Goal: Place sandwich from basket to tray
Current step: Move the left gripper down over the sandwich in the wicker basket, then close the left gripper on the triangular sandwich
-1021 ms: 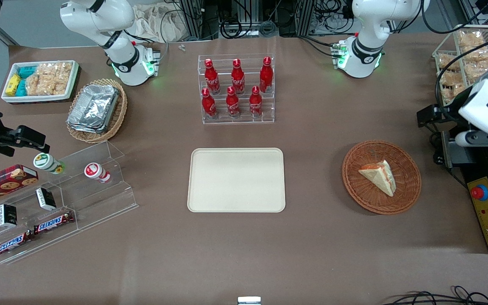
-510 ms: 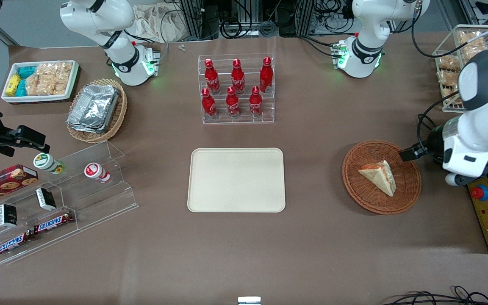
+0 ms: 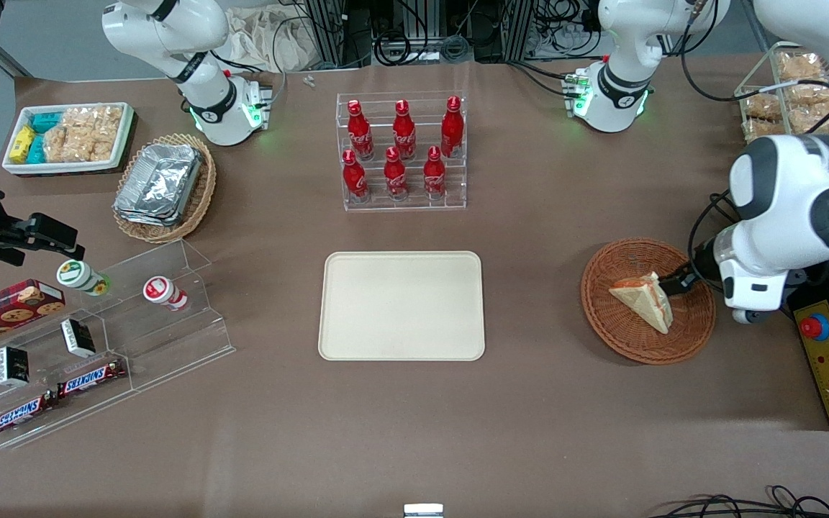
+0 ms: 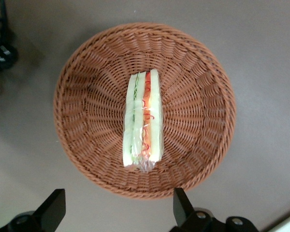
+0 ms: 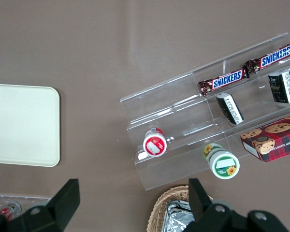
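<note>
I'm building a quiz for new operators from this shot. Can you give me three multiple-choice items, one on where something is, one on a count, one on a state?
1. Where is the sandwich?
A. on the tray
B. in the basket
C. on the bare table

2. How many red bottles stand in the clear rack?
A. four
B. six
C. eight

3. How are the gripper's fingers?
A. open, above the basket
B. shut on the sandwich
C. shut, over the tray

Answers:
1 B: it lies in the basket, and the tray is bare.
2 B: the red bottles make two rows of three.
3 A: the gripper has spread fingers with nothing between them.
</note>
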Tool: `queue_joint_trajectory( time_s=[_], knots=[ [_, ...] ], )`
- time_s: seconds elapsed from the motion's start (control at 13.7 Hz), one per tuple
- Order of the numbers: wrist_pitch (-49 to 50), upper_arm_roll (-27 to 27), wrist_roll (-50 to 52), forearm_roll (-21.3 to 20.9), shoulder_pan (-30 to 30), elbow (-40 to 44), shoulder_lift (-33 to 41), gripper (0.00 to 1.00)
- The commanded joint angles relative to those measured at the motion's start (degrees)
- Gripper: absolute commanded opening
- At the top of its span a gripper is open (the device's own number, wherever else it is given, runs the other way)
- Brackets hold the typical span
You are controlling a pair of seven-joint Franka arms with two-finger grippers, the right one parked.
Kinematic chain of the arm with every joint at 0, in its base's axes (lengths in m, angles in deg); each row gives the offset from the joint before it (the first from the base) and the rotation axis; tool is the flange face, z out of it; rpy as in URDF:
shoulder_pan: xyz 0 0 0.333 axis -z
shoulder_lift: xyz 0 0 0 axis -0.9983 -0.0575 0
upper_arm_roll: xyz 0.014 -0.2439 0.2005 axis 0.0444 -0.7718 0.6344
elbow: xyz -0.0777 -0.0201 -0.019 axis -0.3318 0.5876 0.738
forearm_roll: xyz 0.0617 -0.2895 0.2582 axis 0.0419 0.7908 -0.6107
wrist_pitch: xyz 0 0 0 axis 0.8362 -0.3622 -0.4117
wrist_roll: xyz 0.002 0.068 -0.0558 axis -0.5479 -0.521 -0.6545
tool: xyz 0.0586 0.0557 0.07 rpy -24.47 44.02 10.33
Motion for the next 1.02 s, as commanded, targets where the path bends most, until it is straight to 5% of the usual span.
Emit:
queue_joint_trajectory(
  time_s=[0.0, 0.36, 0.44, 0.58, 0.95],
  knots=[
    [-8.7, -0.1, 4.8, 0.5, 0.0, -6.5, -0.1, 1.0],
    [-22.1, -0.1, 6.4, 2.2, -0.1, -12.4, -4.4, 1.0],
    [-23.3, -0.1, 6.5, 2.2, -0.1, -12.2, -5.2, 0.88],
    [-24.5, -0.1, 6.5, 2.2, -0.1, -12.0, -6.5, 0.0],
    [-24.2, -0.2, 5.3, 1.7, -0.1, -11.8, -4.7, 0.0]
  ],
)
